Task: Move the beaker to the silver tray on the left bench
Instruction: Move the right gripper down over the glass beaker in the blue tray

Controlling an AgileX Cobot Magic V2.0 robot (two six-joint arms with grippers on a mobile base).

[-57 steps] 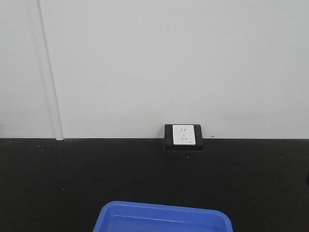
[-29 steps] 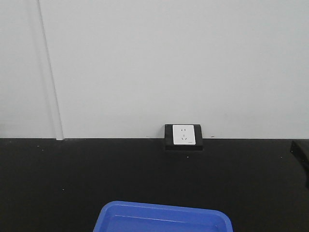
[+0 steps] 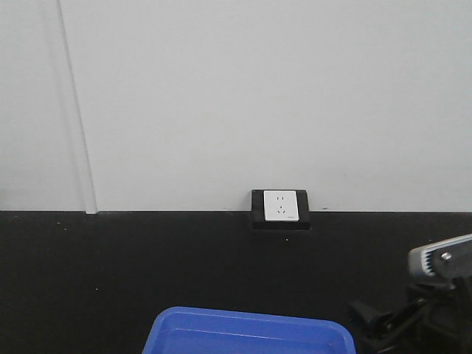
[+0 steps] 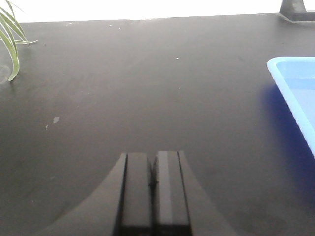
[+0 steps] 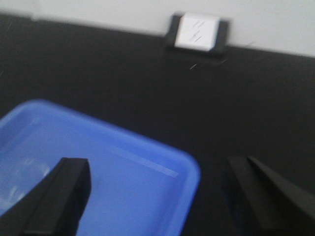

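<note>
The beaker [image 5: 20, 178] shows only as a faint, blurred clear round shape in the bright blue tray [image 5: 147, 172], at the lower left of the right wrist view. My right gripper [image 5: 157, 167] hangs open over that tray's far right corner, and the beaker lies left of its left finger [image 5: 61, 194]. My left gripper [image 4: 152, 155] is shut on nothing, low over a matte black countertop [image 4: 147, 78]. I cannot tell whether this countertop is the left bench. The silver tray is out of view.
The blue tray [image 3: 247, 333] sits at the countertop's near edge, and its corner [image 4: 295, 93] shows right of my left gripper. My right arm [image 3: 440, 263] stands right of it. A wall socket [image 3: 280, 206] sits at the back. Plant leaves [image 4: 11, 39] hang far left.
My right arm has come into the front view from the right edge and now stands at the lower right, beside the blue tray. The tray and socket have not moved.
</note>
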